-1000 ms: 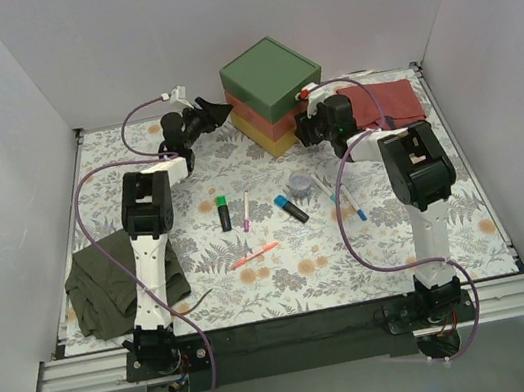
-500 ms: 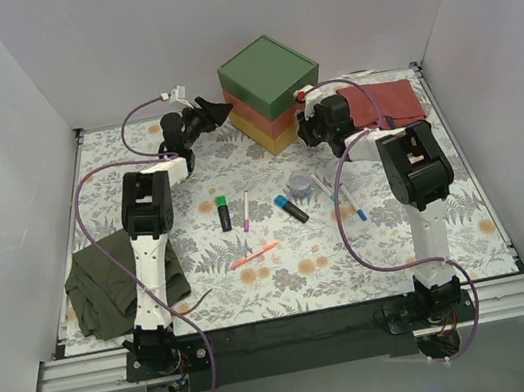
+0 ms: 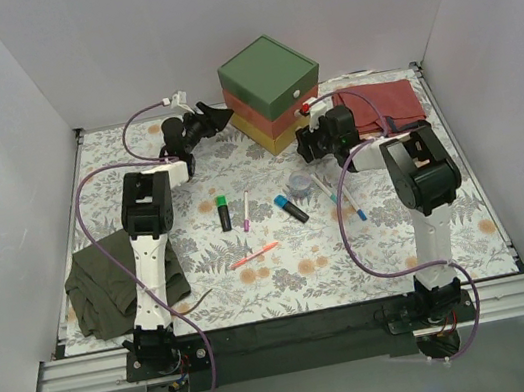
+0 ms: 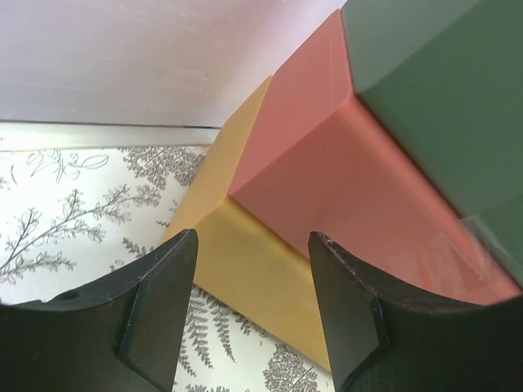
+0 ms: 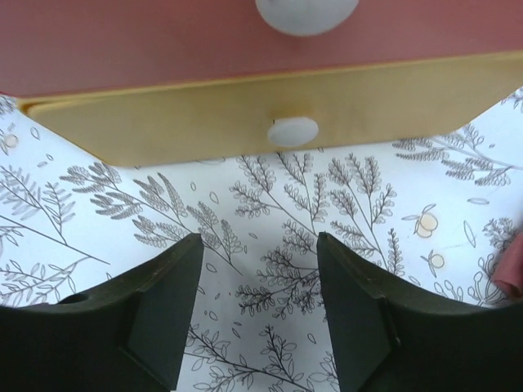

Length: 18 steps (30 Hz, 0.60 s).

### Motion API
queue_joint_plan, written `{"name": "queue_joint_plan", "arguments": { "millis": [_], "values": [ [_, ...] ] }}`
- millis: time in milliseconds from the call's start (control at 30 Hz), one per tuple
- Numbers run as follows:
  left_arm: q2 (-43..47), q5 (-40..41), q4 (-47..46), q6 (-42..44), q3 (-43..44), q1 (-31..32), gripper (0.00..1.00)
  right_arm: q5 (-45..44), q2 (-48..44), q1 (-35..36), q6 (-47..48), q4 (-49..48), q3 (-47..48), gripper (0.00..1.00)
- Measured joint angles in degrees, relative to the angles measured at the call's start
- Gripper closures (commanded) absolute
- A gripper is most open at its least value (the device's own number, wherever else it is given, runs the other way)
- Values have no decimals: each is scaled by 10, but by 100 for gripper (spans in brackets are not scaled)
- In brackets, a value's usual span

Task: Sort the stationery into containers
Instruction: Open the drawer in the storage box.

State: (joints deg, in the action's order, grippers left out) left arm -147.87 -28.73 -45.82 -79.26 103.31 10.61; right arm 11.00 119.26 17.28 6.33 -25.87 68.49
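The containers are the drawers of a cube box (image 3: 268,73) at the back centre, with green, salmon and yellow layers. My right gripper (image 3: 306,144) is open and empty just in front of its drawer side. In the right wrist view the right gripper (image 5: 259,245) faces the yellow drawer (image 5: 163,122) and its white knob (image 5: 293,131), a short gap away. My left gripper (image 3: 220,115) is open at the box's left corner; the left gripper (image 4: 253,245) holds nothing, with the yellow layer (image 4: 245,269) between its fingers. The stationery lies on the mat: green-capped marker (image 3: 223,211), pink pen (image 3: 245,211), blue-capped marker (image 3: 291,209), tape roll (image 3: 299,187), orange-red pen (image 3: 255,254), white pens (image 3: 354,202).
A folded red cloth (image 3: 383,102) lies right of the box, behind my right arm. An olive-green cloth (image 3: 105,285) is bunched at the near left. White walls close in the back and both sides. Purple cables loop over both arms.
My right gripper has drawn back from the box toward the near side and its jaws now stand wide apart. The left gripper has hardly moved.
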Motion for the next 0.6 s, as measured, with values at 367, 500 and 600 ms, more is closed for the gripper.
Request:
{"name": "queue_joint_plan", "arguments": {
  "millis": [367,500,600],
  "values": [
    [-14,4,-17,-4,17,-2,43,39,0,-6,-16,-65,1,47],
    [-31,4,-16,-7,25,-7,43,42,4,-7,-16,-63,17,46],
    [-41,3,-10,-11,27,-11,43,42,13,-7,-14,-60,42,46]
  ]
}}
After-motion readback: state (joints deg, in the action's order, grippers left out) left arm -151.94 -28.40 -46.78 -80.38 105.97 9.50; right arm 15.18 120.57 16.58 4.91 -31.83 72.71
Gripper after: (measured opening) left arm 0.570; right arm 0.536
